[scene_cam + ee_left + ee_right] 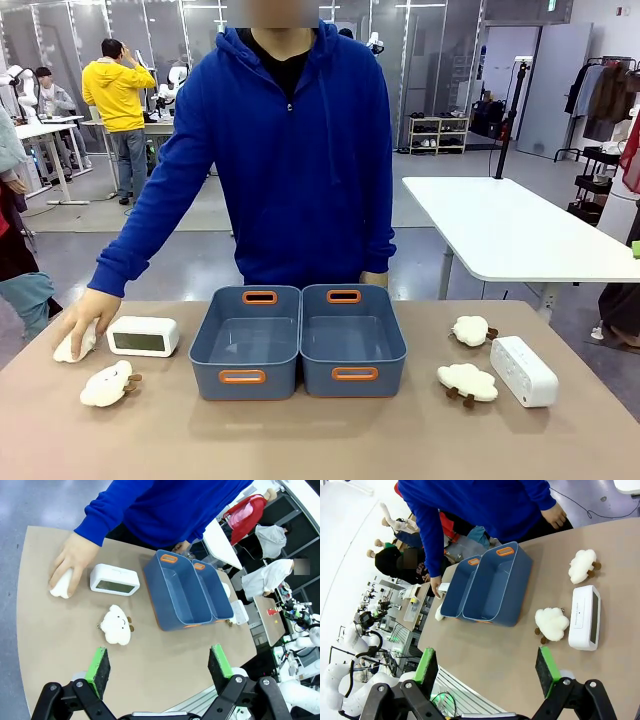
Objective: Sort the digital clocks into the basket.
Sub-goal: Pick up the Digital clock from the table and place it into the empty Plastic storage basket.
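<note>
While both robot hands hang released over the robot's edge of the bench [320,440], nothing is grasped. The left hand [158,655] and the right hand [487,660] each stand with jaws wide and green pads [100,662] bare.

Ahead of the left hand lies a plush sheep [117,626]. Beyond it the left clock [114,579] stands upright with its display toward the robot, well apart from the hand and just beside the left basket [156,592]. The person's hand [70,565] rests on a second sheep [59,586] on the clock's other side, near the clock but not touching it.

Ahead of the right hand, a third sheep [551,623] lies just beside the right clock [584,617]. That clock stands upright with its display facing away from the baskets, well apart from the hand. A fourth sheep [582,565] sits farther on. The right basket [392,345] touches its twin at bench centre, and both appear empty.

Assessment: one clock per side suits one arm each, with the baskets central for either reach. Which basket is intended cannot be told. The sheep crowding each clock, and the person's hand by the left one, call for a careful approach.
</note>
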